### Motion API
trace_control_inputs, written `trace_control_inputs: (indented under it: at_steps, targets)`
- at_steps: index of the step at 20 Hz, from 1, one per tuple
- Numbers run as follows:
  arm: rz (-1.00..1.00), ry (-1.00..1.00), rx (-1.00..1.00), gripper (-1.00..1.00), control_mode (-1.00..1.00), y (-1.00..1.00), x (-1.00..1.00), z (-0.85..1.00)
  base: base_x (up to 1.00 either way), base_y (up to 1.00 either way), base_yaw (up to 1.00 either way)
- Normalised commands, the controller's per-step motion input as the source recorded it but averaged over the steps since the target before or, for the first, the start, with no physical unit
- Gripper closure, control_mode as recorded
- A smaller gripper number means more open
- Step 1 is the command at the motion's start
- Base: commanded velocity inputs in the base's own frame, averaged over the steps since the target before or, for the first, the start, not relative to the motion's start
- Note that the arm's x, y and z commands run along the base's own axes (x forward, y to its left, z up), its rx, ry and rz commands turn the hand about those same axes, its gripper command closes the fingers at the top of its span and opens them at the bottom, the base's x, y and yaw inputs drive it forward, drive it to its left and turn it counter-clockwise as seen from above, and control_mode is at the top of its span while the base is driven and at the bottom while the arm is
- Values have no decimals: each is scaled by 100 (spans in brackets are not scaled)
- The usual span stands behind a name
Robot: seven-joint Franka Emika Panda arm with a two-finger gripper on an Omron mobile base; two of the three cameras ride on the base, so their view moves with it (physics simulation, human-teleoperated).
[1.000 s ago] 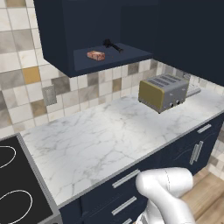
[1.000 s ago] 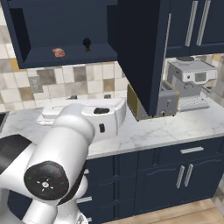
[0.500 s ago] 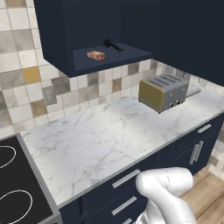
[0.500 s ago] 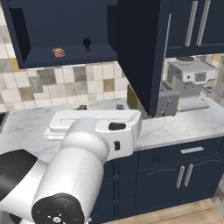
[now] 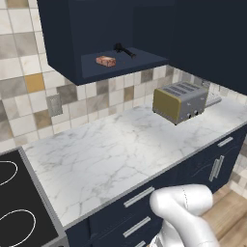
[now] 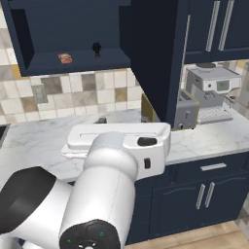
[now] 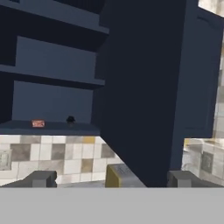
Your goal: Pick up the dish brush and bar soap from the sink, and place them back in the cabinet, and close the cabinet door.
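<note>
your gripper point(image 7: 111, 179) stands spread wide with nothing between its tips. both items already lie on the cabinet point(image 5: 67, 29) floor, up and to the left of the hand: the bar soap point(image 7: 38, 124) and, just beside it on the right, the dish brush point(image 7: 70, 119). what is left, as i judge it, is the cabinet door point(image 7: 144, 87), which stands swung out straight ahead of the hand, edge-on and close.

expect the door to be a stiff flat panel, light on its hinges, with a smooth face that gives the tips little to bite on. push with a fingertip against the outer face near the free edge, or take the long bar handle point(image 6: 185, 63) seen in the right base view.

the toaster point(image 7: 121, 176) sits just below the door's lower edge, so keep the hand above it. to the left of the door there is open room over the counter point(image 5: 111, 154).
</note>
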Motion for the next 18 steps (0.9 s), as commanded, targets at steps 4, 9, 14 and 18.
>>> trace_control_inputs:
  at_steps: [4,9,14,18]
  targets:
    - [5,0,0,-100,-100,-16,-1,0,0,0,0]
    - [9,0,0,-100,-100,-22,0,0,0,0,0]
    - [10,0,0,-100,-100,-22,0,0,0,0,0]
    - [11,0,1,-100,-100,-26,0,0,0,0,0]
